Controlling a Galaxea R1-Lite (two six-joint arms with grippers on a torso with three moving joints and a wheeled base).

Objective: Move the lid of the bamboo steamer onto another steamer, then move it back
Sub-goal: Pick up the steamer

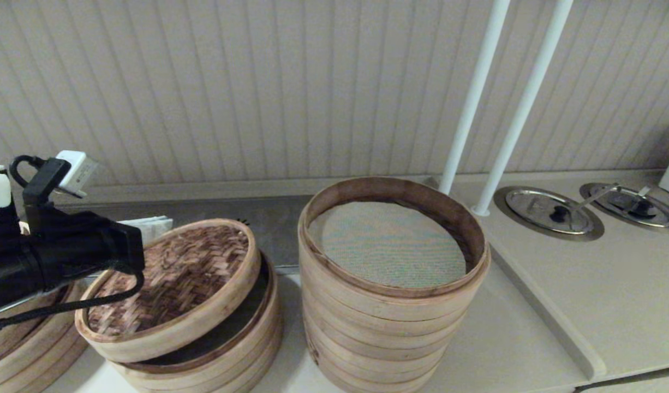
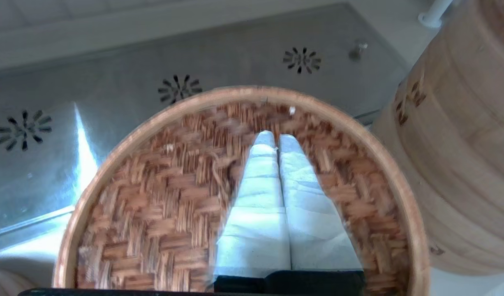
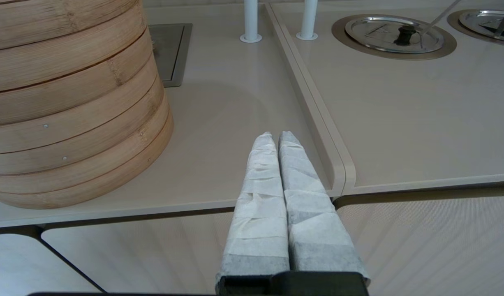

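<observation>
The bamboo steamer lid (image 1: 187, 278), dark herringbone weave inside a pale rim, rests tilted on the short steamer (image 1: 231, 349), its right side raised. My left gripper (image 2: 275, 137) lies across the woven top (image 2: 161, 197) with both wrapped fingers pressed together, and in the head view the black wrist (image 1: 67, 256) covers the lid's left edge. The tall steamer (image 1: 389, 327) with its greenish-grey liner (image 1: 392, 243) stands uncovered just right of the lid. My right gripper (image 3: 275, 137) hovers shut and empty over the counter's front edge, right of the tall steamer (image 3: 71, 102).
Another bamboo stack (image 1: 23, 338) sits at the lower left. Two white poles (image 1: 471, 103) rise behind the tall steamer. Round metal lids (image 1: 547, 210) are set into the right counter. A steel panel with vent holes (image 2: 178, 88) lies behind the steamers.
</observation>
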